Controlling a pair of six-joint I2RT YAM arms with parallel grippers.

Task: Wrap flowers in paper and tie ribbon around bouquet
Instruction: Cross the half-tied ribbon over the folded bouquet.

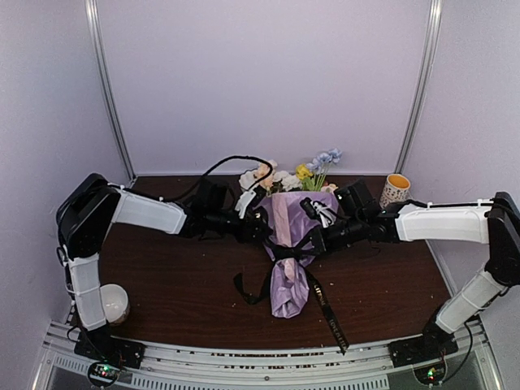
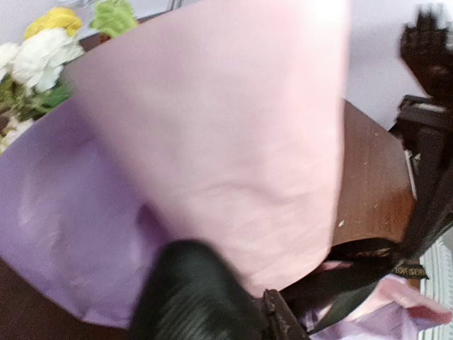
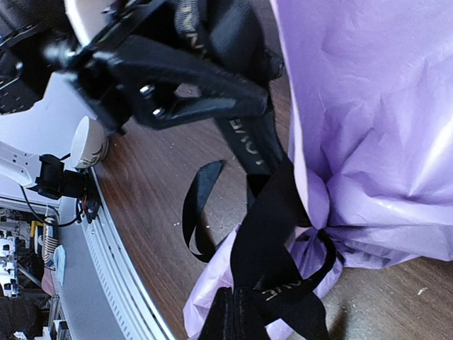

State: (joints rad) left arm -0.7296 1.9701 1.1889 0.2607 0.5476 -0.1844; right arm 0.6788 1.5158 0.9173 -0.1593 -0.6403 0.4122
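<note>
The bouquet [image 1: 288, 244] lies in the middle of the counter [image 1: 179, 284]. Its flowers [image 1: 284, 177] spill from the wide far end and its narrow tail points toward the near edge. The paper [image 1: 286, 296] is thin and creased, so I judge it light, soft and quick to crush or tear if squeezed. The firmest place to hold is the narrow waist, where the stems bunch under the wrap.

The ribbon [image 1: 325, 305] is cinched around that waist. One tail loops on the counter to the bouquet's left, and the other trails off to its right toward the near edge. It looks floppy and slick, so it is best pinched flat near the crossing.

The right fingers [image 1: 318, 241] are pressed together just right of the waist and seem to pinch a ribbon strand. The left fingers [image 1: 253, 230] sit against the bouquet's left flank, and they are apart.

A cup [image 1: 396, 190] stands well right of the flowers.
</note>
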